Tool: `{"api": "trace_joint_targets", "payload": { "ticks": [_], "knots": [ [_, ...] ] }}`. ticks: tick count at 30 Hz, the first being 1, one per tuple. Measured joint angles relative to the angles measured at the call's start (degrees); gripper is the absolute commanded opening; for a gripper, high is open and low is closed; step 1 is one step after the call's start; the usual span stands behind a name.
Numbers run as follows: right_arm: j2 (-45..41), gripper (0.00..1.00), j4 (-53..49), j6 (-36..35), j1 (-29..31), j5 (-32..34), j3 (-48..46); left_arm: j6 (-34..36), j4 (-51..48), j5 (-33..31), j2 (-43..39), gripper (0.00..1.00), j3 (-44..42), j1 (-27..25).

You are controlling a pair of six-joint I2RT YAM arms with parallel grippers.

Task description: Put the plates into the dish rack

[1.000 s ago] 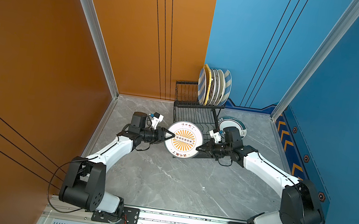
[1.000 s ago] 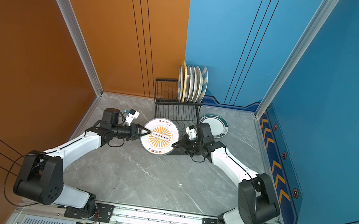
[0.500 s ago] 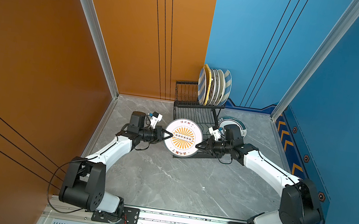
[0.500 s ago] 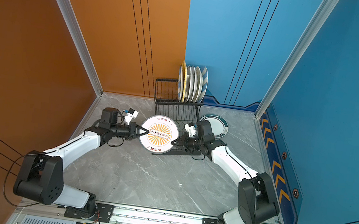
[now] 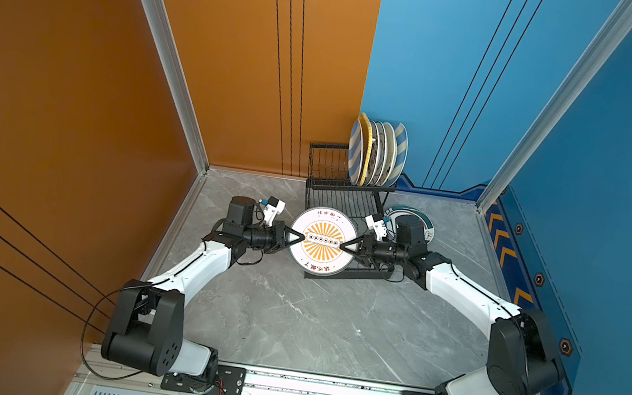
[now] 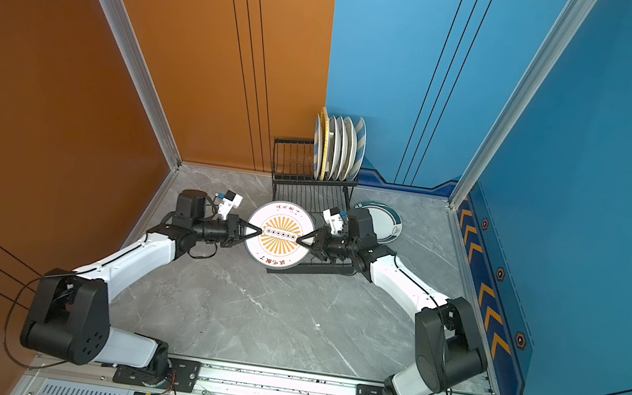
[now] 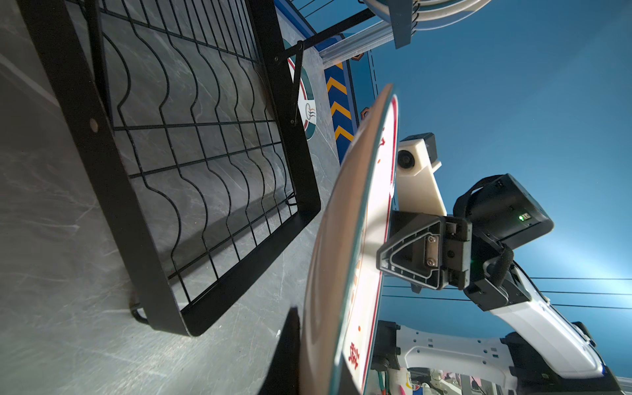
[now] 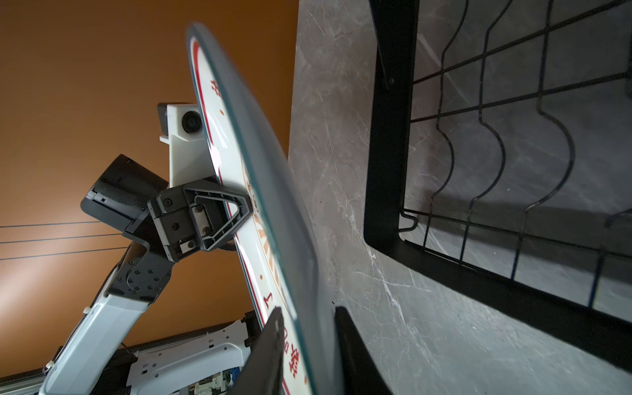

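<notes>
A white plate with an orange sunburst [image 5: 323,241] [image 6: 278,235] hangs tilted toward the front over the front end of the black dish rack's flat grid [image 5: 347,205] [image 7: 191,154]. My left gripper [image 5: 302,238] [image 7: 321,359] is shut on its left rim. My right gripper [image 5: 342,246] [image 8: 309,338] is open. Its fingers [image 8: 270,345] straddle the right rim, with a gap showing at the plate's underside. Several plates [image 5: 377,152] [image 6: 338,147] stand on edge in the rack's raised tier. A teal-rimmed plate [image 5: 426,224] [image 6: 388,223] lies on the table behind my right wrist.
The rack's tall barred basket [image 5: 327,162] stands at the back by the orange wall. A blue wall with yellow chevrons [image 5: 507,255] borders the right side. Grey marble tabletop [image 5: 309,323] stretches toward the front rail.
My left gripper has closed on the plate's left rim. The right gripper's jaws have parted from the right rim. The plate has hardly moved.
</notes>
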Motion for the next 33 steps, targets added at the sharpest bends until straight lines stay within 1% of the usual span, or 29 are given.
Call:
{"api": "trace_joint_targets", "payload": {
  "ticks": [7, 11, 14, 15, 16, 19, 20, 24, 28, 33],
  "knots": [
    [2.47, 0.26, 6.40, 2.82, 0.00, -0.90, 0.00, -0.72, 0.26, 1.03, -0.39, 0.00, -0.74, -0.90],
    [3.26, 0.16, 8.90, 4.15, 0.00, -0.94, 0.00, -0.76, 0.26, 1.42, -1.05, 0.00, -0.85, -1.09],
    [3.48, 0.06, 9.86, 2.62, 0.00, -1.09, 0.00, -2.69, -0.20, 1.40, -1.16, 0.00, -0.85, -0.96],
    [3.48, 0.02, 9.84, 2.54, -0.02, -1.09, 0.00, -2.84, -0.22, 1.40, -1.16, 0.05, -0.87, -0.96],
    [3.48, 0.01, 9.81, 2.40, -0.07, -1.11, 0.00, -2.93, -0.20, 1.42, -1.16, 0.14, -0.87, -0.96],
    [3.45, 0.00, 9.53, 2.34, -0.20, -1.07, 0.15, -2.23, -0.42, 1.46, -1.20, 0.46, -1.01, -1.25],
    [3.34, 0.00, 8.83, 2.16, -0.20, -0.98, 0.39, -1.70, -0.74, 1.49, -1.20, 0.54, -1.07, -1.49],
    [1.77, 0.00, 1.09, -1.77, -0.28, 1.16, 2.75, 0.13, -2.89, 1.27, -1.22, 0.78, -1.20, -1.57],
    [-1.40, 0.00, -9.57, -7.39, -0.26, 5.86, 7.32, 2.25, -5.33, 0.26, -1.66, 0.92, -1.22, -1.42],
    [-5.29, 0.00, -22.16, -14.16, 0.04, 14.49, 14.60, 4.90, -8.98, -1.55, -3.72, 0.96, -1.20, -0.87]
  ]
}}
